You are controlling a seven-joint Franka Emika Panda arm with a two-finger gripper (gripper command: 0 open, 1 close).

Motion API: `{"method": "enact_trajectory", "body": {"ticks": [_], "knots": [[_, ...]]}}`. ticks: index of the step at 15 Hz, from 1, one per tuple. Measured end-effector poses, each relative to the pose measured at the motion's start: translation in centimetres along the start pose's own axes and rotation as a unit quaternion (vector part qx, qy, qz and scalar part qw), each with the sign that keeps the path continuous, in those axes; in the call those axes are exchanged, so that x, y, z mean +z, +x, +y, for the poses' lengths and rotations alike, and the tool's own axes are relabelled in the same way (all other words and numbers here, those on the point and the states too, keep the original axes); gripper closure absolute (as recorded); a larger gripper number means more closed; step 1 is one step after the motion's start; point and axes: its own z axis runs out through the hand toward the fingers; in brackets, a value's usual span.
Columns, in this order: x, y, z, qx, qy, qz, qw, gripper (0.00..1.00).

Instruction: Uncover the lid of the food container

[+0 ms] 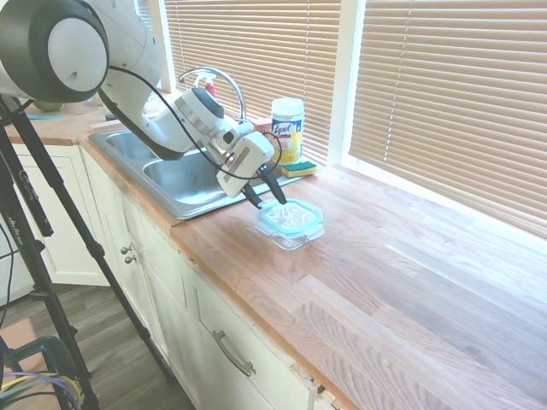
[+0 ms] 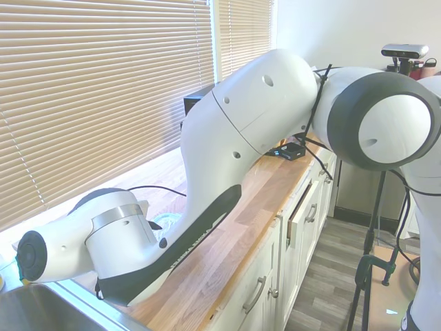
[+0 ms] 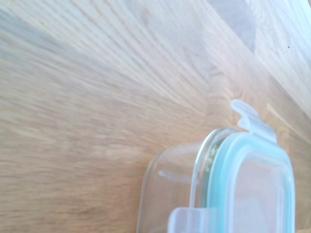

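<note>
A kitchen corner with slatted window blinds (image 1: 444, 94) runs along a wooden countertop (image 1: 402, 282) over white cabinets (image 1: 214, 342). At the left of the first exterior view a stainless steel sink (image 1: 184, 184) is set into the counter, with a curved faucet (image 1: 218, 81) behind it. Just right of the faucet, on the sink's far edge by the window, stands a yellow Lysol canister (image 1: 288, 128), and a yellow-green sponge (image 1: 299, 168) lies at its foot. The white arm comes in from the left over the sink, and its gripper (image 1: 267, 195) points down at the far-left end of the food container (image 1: 292, 233), which sits on the countertop just right of the sink's corner. The two dark fingers (image 1: 253, 196) are spread a little apart, their tips at the left edge of the lid (image 1: 292, 218); whether they touch it cannot be told. The lid, teal-rimmed with a clear centre, is on top of the clear dish. The wrist view shows the same container close up on the wood grain, the teal rim (image 3: 252, 184) over the glass wall (image 3: 167, 184), with translucent clasp tabs (image 3: 252, 119) sticking out at two sides. In the second exterior view the arm's bulk hides nearly all of the container.
</note>
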Motion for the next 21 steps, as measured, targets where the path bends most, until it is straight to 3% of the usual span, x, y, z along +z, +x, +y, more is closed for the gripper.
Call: {"method": "enact_trajectory", "body": {"ticks": [9, 14, 18, 21], "knots": [[-2.8, 2.1, 0.7, 0.027, 0.012, -0.008, 0.9995, 1.0], [-3.8, 6.0, 3.8, 0.067, 0.019, -0.008, 0.9976, 1.0], [-1.7, 10.8, 9.6, 0.121, 0.012, -0.035, 0.992, 1.0], [2.3, 12.8, 14.8, 0.161, 0.023, -0.09, 0.9826, 1.0]]}}
